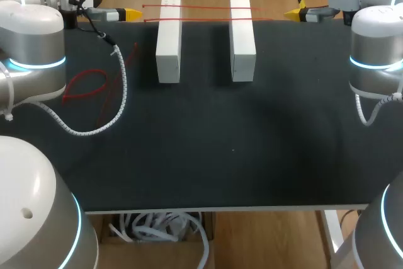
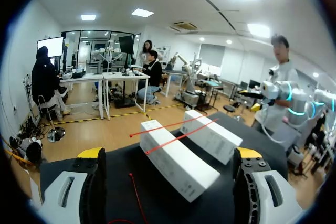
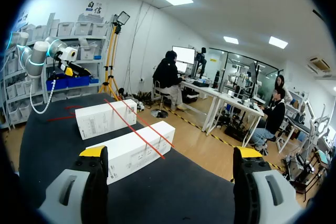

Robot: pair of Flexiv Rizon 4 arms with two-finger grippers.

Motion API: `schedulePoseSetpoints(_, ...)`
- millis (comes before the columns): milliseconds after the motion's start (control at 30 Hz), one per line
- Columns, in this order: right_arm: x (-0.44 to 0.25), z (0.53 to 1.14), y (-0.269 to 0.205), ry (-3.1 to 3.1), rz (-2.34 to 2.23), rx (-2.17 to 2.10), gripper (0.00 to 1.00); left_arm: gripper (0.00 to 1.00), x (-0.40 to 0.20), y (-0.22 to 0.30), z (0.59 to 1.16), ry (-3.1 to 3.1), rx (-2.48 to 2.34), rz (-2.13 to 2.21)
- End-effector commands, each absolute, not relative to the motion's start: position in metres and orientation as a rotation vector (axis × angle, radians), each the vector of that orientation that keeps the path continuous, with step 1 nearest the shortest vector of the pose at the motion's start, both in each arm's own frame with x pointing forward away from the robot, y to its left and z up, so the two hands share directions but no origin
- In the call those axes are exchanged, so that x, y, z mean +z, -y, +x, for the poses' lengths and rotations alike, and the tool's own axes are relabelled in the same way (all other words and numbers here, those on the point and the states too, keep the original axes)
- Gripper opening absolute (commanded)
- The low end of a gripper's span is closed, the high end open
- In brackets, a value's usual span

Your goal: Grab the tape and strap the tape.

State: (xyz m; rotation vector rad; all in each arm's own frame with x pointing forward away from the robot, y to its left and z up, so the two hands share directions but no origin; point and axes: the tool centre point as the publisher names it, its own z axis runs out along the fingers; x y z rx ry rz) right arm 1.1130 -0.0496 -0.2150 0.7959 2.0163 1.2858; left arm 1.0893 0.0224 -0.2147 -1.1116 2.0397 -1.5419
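Left gripper [image 2: 169, 154] and right gripper [image 3: 169, 151] gape empty; head view shows the thin red tape's [image 1: 85, 84] loop, left wrist view several strands.

silver-grey arms [image 1: 34, 36] with cyan light rings [image 1: 38, 64], white coiled cable [image 1: 94, 131]; left gripper [image 2: 169, 153] and right gripper [image 3: 169, 151] yellow-tipped.

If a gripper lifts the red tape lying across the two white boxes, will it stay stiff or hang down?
Probably floppy: the red tape is thin, and the loose strap nearby lies in curls. It looks light, so it may slide off the white boxes when pulled.
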Motion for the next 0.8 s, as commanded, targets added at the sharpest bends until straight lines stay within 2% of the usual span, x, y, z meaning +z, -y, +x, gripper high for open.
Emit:
schedulePoseSetpoints(33, -0.2151, 1.1133, 0.0499, -2.017, 0.795, 1.287, 1.00, 1.00, -0.2175, -0.0222, 1.0897, -2.030, -1.550, -1.106)
schedulePoseSetpoints(67, -0.2151, 1.1133, 0.0499, -2.017, 0.795, 1.287, 1.00, 0.53, -0.2175, -0.0222, 1.0897, -2.030, -1.550, -1.106)
schedulePoseSetpoints(100, -0.2151, 1.1133, 0.0499, -2.017, 0.795, 1.287, 1.00, 0.62, -0.2175, -0.0222, 1.0897, -2.030, -1.550, -1.106)
schedulePoseSetpoints(133, -0.2151, 1.1133, 0.0499, -2.017, 0.795, 1.287, 1.00, 1.00, -0.2175, -0.0222, 1.0897, -2.030, -1.550, -1.106)
schedulePoseSetpoints(600, -0.2151, 1.1133, 0.0499, -2.017, 0.795, 1.287, 1.00, 1.00, -0.2188, -0.0211, 1.0907, -2.064, -1.518, -1.098)
schedulePoseSetpoints(800, -0.2151, 1.1133, 0.0499, -2.017, 0.795, 1.287, 1.00, 1.00, -0.2241, -0.0152, 1.0965, -2.178, -1.508, -0.916)
